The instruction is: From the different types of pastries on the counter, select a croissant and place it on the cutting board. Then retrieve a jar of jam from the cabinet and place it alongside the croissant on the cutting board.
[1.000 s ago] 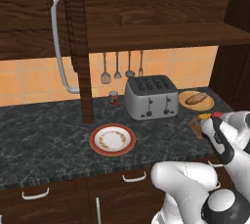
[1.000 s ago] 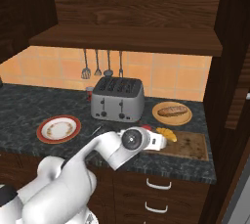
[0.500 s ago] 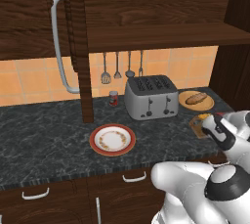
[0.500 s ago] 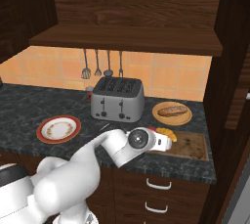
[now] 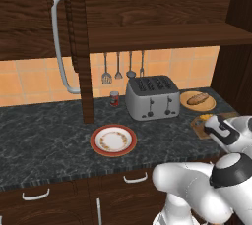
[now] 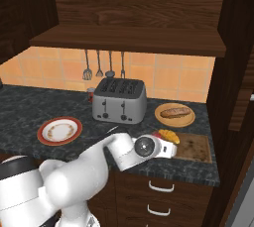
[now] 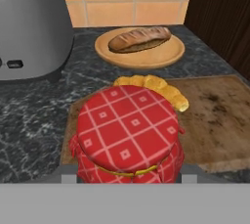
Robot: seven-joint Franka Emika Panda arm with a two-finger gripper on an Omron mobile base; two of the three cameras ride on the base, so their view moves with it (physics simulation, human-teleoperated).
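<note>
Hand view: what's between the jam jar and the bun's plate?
The croissant, lying on the cutting board just behind the jam jar; past it, bare counter before the plate.

The jar of jam (image 7: pixel 128 135) with its red lid sits close up, over the cutting board (image 7: pixel 215 115), in front of the croissant (image 7: pixel 158 89).

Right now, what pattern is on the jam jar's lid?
Red with a white check pattern, clearest on the jar of jam in the hand view.

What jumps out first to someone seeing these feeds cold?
The jar of jam with its red checked cover, large in the hand view and held in the shut gripper over the cutting board. Right behind it lies the croissant on the board, and beyond that the brown bun on its round plate.
</note>
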